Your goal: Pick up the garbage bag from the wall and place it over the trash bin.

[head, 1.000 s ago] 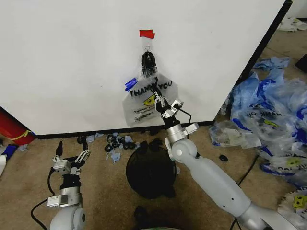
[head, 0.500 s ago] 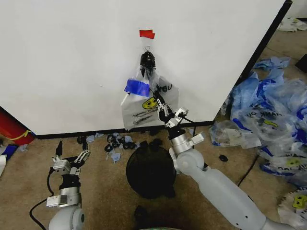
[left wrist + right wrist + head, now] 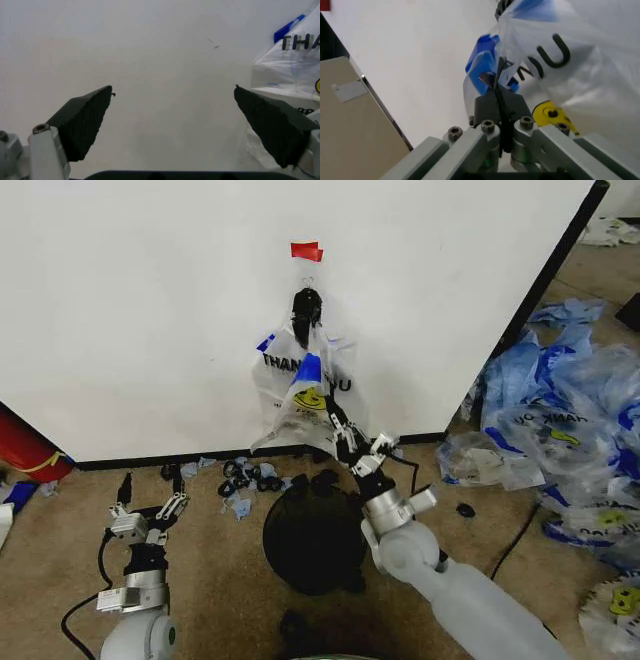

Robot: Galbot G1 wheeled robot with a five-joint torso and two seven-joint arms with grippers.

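Right tool (image 3: 345, 442) pinched tight on the garbage bag (image 3: 300, 395); left tool (image 3: 150, 505) wide open, empty.

The right arm is extended forward and upward toward the wall (image 3: 150, 300); the right gripper (image 3: 340, 427) is held just in front of the wall's lower part, its jaws pressed together on a fold of the garbage bag (image 3: 300, 395) (seen plainly from the wrist); the left gripper (image 3: 147, 505) is kept low, well short of the wall, jaws spread wide.
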